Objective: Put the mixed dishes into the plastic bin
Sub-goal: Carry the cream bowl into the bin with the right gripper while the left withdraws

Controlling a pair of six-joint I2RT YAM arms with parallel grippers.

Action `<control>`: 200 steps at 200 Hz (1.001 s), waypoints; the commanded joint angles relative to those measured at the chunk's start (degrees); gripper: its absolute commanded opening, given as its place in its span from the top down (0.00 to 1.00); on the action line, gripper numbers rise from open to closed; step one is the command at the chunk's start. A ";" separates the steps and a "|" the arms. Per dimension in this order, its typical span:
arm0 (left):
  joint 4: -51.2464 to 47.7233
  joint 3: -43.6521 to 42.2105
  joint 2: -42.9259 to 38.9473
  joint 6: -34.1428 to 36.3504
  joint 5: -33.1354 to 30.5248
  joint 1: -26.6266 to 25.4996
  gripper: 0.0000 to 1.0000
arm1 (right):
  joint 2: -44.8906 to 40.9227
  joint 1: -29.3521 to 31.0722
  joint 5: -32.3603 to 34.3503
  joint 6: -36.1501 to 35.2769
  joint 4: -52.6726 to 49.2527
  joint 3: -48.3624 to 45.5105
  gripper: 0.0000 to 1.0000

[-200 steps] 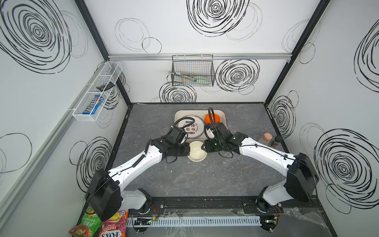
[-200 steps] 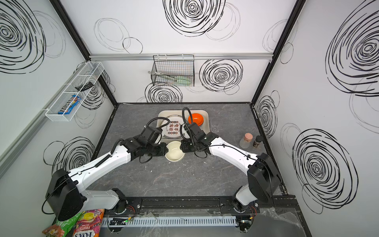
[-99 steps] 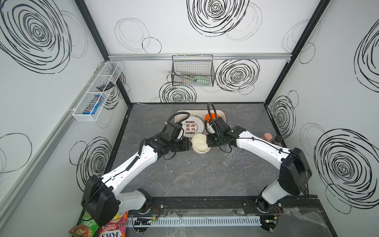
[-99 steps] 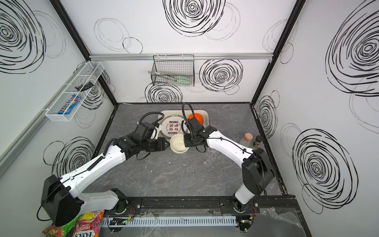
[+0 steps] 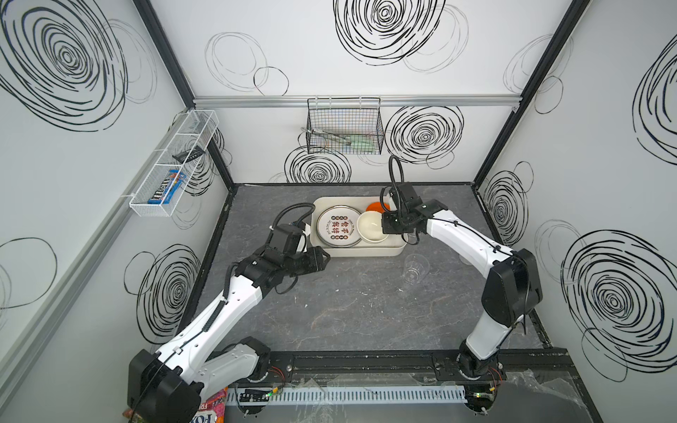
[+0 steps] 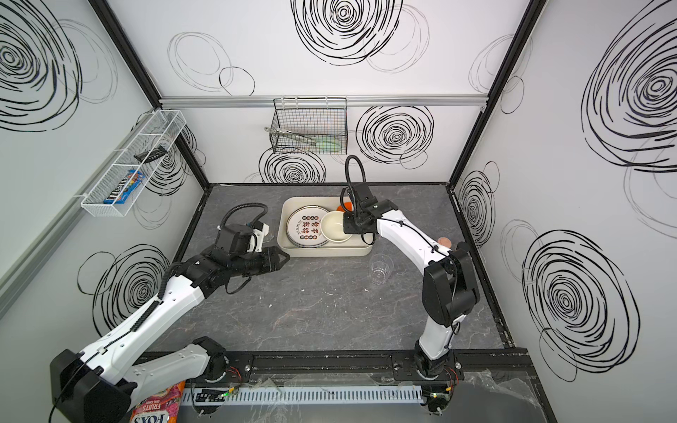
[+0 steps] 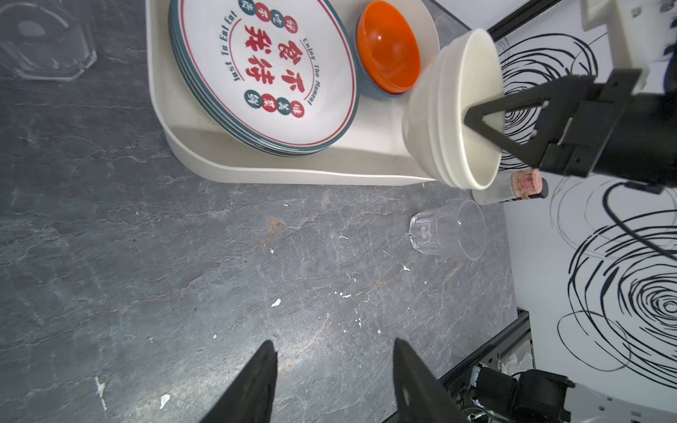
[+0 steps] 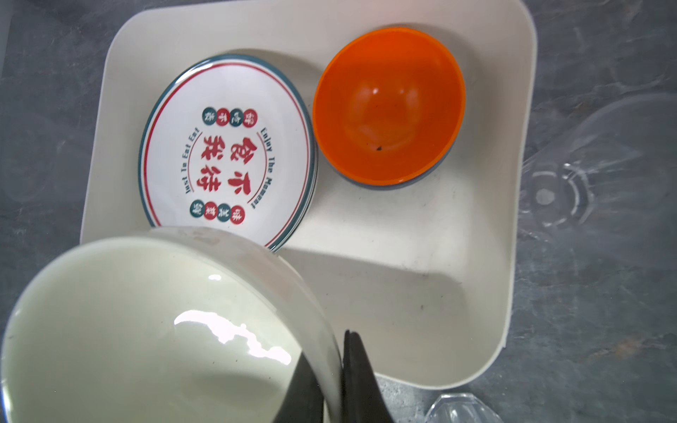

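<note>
While the right gripper (image 5: 383,224) pinches the rim of the round cream bowl (image 5: 372,227), that bowl hangs tilted over the shallow cream-white rectangular plastic bin (image 5: 366,252), above its right half and raised off its floor. In the right wrist view one black finger (image 8: 311,384) lies inside the bowl (image 8: 146,329) and the other outside, clamped tight on the wall. In the left wrist view the bowl's (image 7: 439,110) outer wall shows stepped bands, and its mouth is turned towards the gripper (image 7: 472,117).

The bin sits at the far middle of the grey stone-patterned worktop (image 5: 348,311). Its left half holds a stack of round white plates with red characters and dark green rims (image 5: 337,227). In its far right corner a small orange bowl (image 8: 388,102) is nested in a blue-grey bowl (image 8: 384,185).

The left gripper (image 5: 324,258) hovers near the bin's front left corner, its jaws spread and empty over bare worktop, as the left wrist view (image 7: 334,344) shows.

A clear plastic cup (image 5: 414,269) rests on the worktop just off the bin's front right corner. Another clear cup (image 7: 36,44) lies outside the bin's left side.
</note>
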 commanded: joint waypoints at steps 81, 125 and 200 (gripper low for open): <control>-1.13 -4.49 -5.86 0.39 3.08 4.88 0.42 | 13.71 -6.23 1.46 -1.25 -4.57 18.92 0.94; -1.99 -5.38 -7.24 0.40 3.39 5.82 0.41 | 19.39 -7.53 2.33 -0.93 -6.19 25.24 0.94; -2.44 -6.27 -8.25 0.04 3.26 6.61 0.41 | 25.14 -9.00 2.77 -0.55 -7.41 31.49 0.93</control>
